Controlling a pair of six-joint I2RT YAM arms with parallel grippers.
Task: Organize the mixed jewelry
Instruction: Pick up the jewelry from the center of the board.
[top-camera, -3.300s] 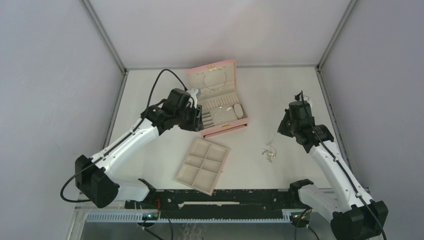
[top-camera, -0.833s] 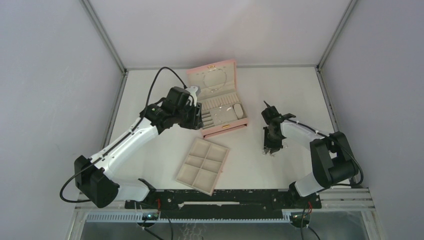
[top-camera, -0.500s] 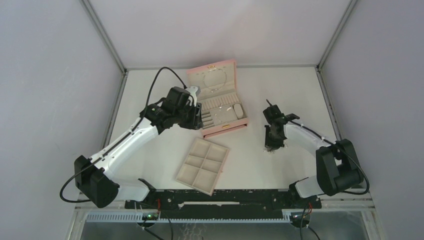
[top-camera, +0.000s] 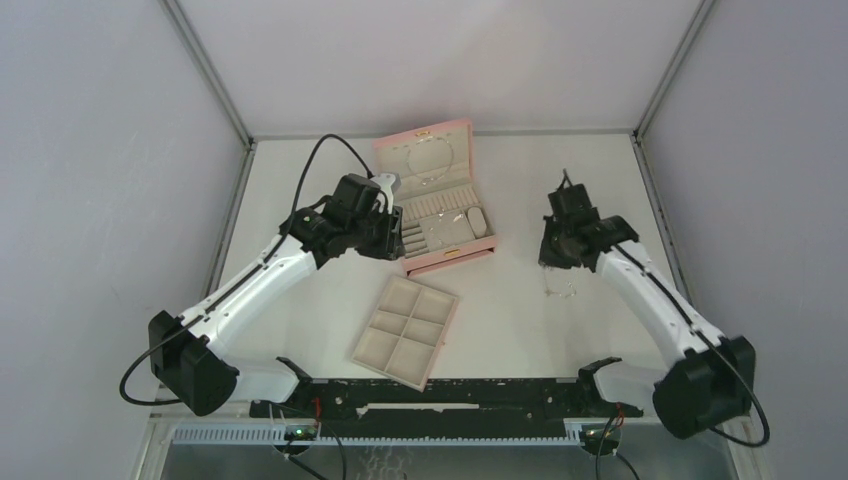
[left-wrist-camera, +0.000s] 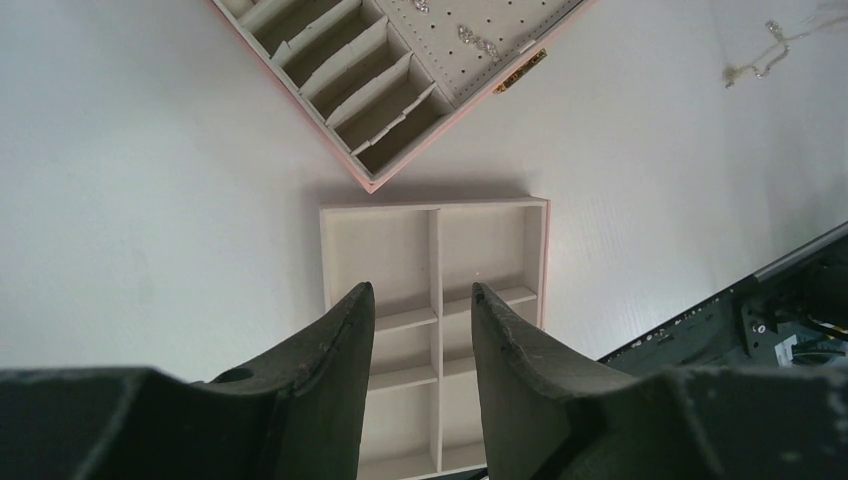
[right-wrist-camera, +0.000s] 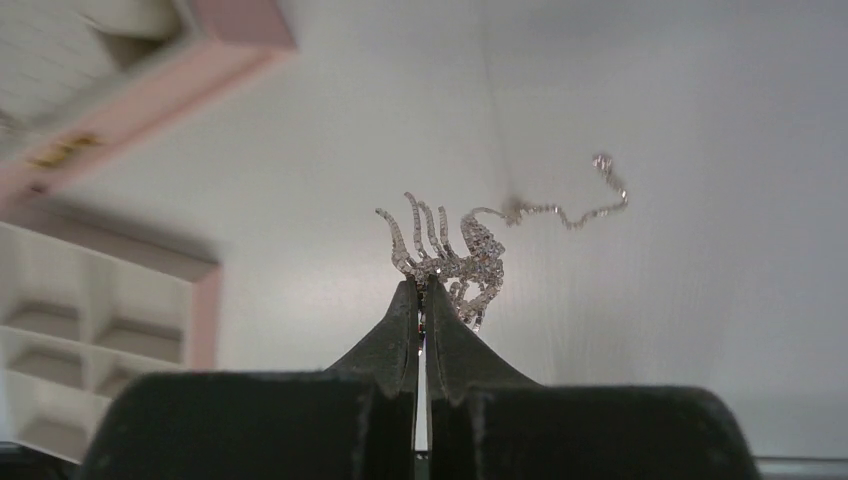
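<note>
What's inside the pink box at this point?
Small silver pieces lie on the perforated pad of the pink box; its long slots look bare. The left arm hides the box's left edge from above.

One pink box (top-camera: 455, 254), one beige six-compartment tray (top-camera: 405, 331) and one tangled silver chain (right-wrist-camera: 478, 245)

A small tangled cluster of thin silver chain (right-wrist-camera: 455, 258) is pinched between the closed jaws of the right gripper (right-wrist-camera: 420, 292), its loops fanning past the tips. A finer strand (right-wrist-camera: 560, 213) trails sideways above the white tabletop (right-wrist-camera: 700, 300). Inside the open pink box (left-wrist-camera: 340, 45) lie small sparkly silver pieces (left-wrist-camera: 478, 42).
</note>
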